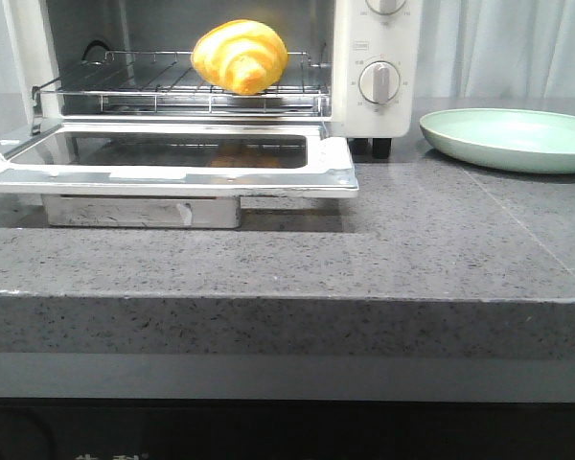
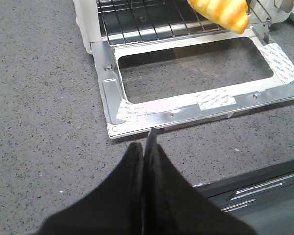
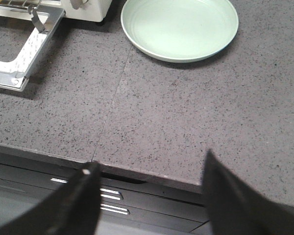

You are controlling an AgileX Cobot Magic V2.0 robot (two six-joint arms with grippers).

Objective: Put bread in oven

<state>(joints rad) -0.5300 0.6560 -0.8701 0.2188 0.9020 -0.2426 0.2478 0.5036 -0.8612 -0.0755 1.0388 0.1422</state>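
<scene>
On the wire rack (image 1: 172,91) inside the oven (image 1: 374,57), at twelve o'clock from its lowered door (image 1: 172,177), we see the bread (image 1: 240,56) delivered; left fingers (image 2: 146,166) pressed together, right fingers (image 3: 83,191) apart and empty, door unclosed.

A speckled grey stone countertop (image 1: 383,259) stands before pale curtains (image 1: 508,48), dark drawers (image 3: 117,200) beneath

Bread (image 1: 240,57) on the rack (image 1: 172,86) inside the oven (image 1: 374,57), plate (image 1: 513,139) to its right.
</scene>
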